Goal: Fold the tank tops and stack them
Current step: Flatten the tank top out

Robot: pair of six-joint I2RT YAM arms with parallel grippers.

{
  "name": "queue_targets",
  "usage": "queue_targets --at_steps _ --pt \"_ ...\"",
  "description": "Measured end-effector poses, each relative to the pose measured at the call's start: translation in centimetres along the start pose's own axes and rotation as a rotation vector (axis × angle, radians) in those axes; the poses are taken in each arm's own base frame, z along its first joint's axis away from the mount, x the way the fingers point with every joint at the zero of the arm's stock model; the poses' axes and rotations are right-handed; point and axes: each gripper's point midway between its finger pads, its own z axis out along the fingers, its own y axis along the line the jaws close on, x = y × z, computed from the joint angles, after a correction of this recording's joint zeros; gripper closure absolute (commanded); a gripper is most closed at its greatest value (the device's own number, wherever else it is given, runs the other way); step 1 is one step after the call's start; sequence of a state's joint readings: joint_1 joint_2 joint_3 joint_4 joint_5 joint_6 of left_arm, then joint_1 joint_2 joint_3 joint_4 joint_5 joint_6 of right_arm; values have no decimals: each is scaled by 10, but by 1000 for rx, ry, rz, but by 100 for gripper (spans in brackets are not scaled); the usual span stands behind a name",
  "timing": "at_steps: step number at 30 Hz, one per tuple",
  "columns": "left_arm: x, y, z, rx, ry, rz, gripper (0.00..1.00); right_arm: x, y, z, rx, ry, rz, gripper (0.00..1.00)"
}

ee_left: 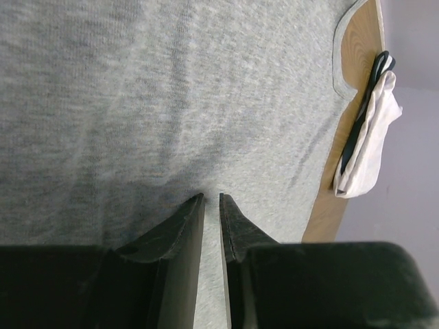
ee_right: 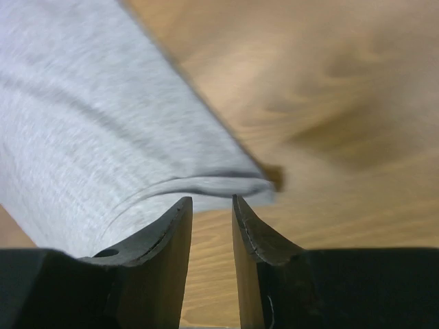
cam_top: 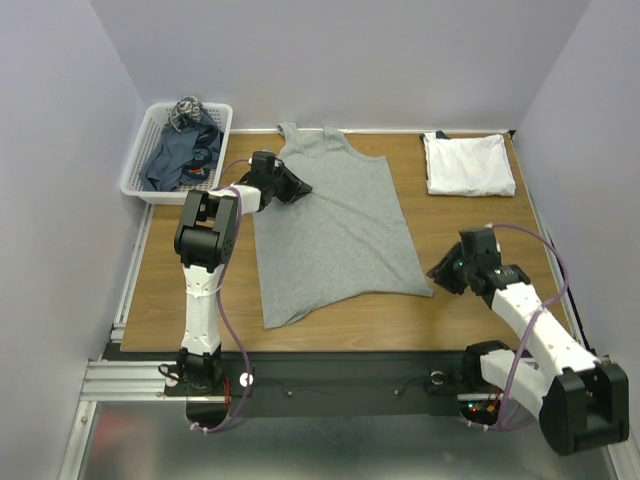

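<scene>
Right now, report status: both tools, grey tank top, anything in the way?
Left tool narrowly apart over grey tank top, grip unclear. Right tool open at its hem corner. Top spread out, unfolded. Nothing blocking.

— What sort of place are we in?
— A robot lab booth, we'd say: bare pale walls [cam_top: 330,60] around a wooden surface [cam_top: 450,230], the left arm [cam_top: 205,260] and right arm [cam_top: 540,330] bolted to a metal rail [cam_top: 120,375].
</scene>
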State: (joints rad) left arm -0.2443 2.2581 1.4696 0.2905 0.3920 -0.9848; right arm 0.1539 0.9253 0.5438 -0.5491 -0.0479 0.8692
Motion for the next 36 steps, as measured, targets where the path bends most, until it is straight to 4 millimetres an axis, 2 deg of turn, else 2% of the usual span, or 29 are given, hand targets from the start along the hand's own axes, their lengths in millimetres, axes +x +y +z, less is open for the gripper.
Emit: queue_targets --at_steps 3,7,9,13,19,23,29,36 --pt "0 0 0 -2 2 6 72 5 38 3 -63 12 -119 65" --pt "1 0 0 -4 3 11 72 27 92 12 -123 42 -291 65" --pt "1 -1 0 -7 3 13 72 39 110 23 -131 52 -357 65" --pt "1 -1 0 -11 5 17 72 63 125 47 -92 64 -469 65" --pt "1 -1 1 -15 5 24 72 85 132 72 -47 66 -571 65" --pt "2 -1 1 -16 4 26 73 99 123 84 -15 87 -610 65" --pt "2 -1 1 -17 2 27 73 116 113 79 -26 102 -640 65" --pt "2 -2 1 -16 2 27 73 117 84 53 -45 109 -613 65"
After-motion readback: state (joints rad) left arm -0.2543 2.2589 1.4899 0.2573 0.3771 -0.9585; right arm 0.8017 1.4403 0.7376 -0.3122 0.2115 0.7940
